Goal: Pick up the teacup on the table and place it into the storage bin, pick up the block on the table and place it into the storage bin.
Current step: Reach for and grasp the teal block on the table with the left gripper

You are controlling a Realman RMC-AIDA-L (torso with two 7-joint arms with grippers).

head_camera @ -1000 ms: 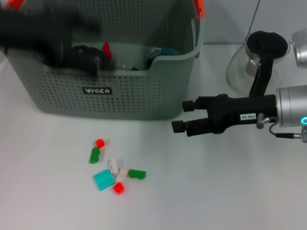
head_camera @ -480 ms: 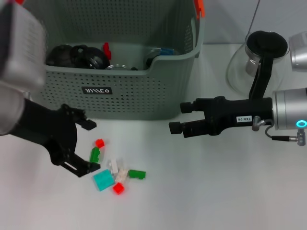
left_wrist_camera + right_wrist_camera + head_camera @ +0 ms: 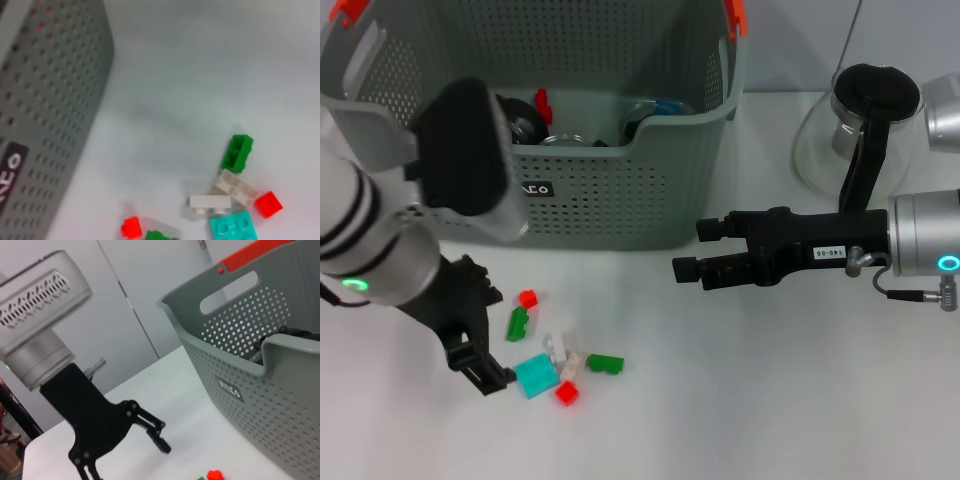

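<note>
The storage bin (image 3: 620,190) stands at the back of the white counter (image 3: 740,400), and the loose blocks lie just in front of its labelled wall. Only the head view looks down into the bin, where dark items and something red rest on its floor; a teacup cannot be made out among them. The left wrist view sees only the bin's perforated outer wall (image 3: 45,100) and, close up, the scatter of blocks: a teal block (image 3: 234,227), a white brick (image 3: 210,201), a green brick (image 3: 237,153) and small red ones.

In front of the bin, the left claw (image 3: 485,335) is low over the counter with its fingers spread wide and nothing held; the teal block (image 3: 535,375) lies just beside its lower fingertip, the other blocks a little farther along. The right wrist view shows that left claw (image 3: 132,440) side-on, jaws apart.

The right claw (image 3: 695,250) hovers beside the bin's right front corner, fingers apart, empty.
</note>
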